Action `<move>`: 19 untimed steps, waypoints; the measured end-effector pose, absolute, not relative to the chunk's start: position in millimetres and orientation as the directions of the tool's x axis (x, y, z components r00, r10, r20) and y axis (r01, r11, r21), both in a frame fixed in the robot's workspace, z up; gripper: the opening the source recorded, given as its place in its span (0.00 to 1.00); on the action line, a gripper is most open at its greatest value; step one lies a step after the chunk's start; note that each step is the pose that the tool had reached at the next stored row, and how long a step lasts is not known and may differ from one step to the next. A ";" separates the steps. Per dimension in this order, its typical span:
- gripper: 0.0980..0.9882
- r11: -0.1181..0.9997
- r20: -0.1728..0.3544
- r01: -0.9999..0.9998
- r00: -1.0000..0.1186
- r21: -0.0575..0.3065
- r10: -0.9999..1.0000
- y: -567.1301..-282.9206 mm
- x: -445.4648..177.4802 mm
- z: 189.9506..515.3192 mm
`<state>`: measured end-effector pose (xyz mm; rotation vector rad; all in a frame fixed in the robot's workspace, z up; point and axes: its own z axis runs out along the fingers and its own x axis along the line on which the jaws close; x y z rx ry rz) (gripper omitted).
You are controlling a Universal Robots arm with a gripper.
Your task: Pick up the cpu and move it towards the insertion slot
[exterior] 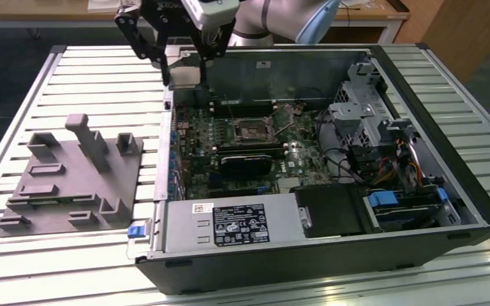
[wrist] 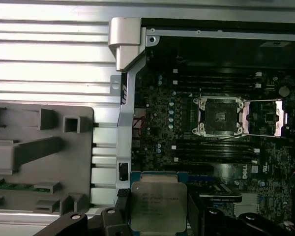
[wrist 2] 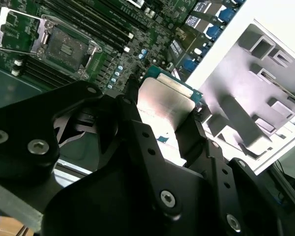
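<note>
Claw (wrist: 160, 216) clamped on cpu (wrist: 158, 206), which I hold above case edge; slot (wrist: 219, 116) lies ahead, well apart.

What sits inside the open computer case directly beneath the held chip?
Beneath the silvery square cpu, gripped by the black end effector, lies green motherboard; the part right under the chip is covered. The metal-framed insertion slot lies apart, uncovered.

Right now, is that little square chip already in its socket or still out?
Out. The end effector grips the cpu above the board, apart from the insertion slot, whose dark centre sits bare.
</note>
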<state>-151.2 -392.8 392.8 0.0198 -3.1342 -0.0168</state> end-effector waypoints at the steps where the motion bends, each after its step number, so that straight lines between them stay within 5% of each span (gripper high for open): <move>1: 0.50 1.000 0.007 -0.013 -1.000 0.011 -0.013 -392.7 -149.7 392.9; 19: 0.50 1.000 0.007 -0.013 -1.000 0.011 -0.013 -390.0 -121.4 392.8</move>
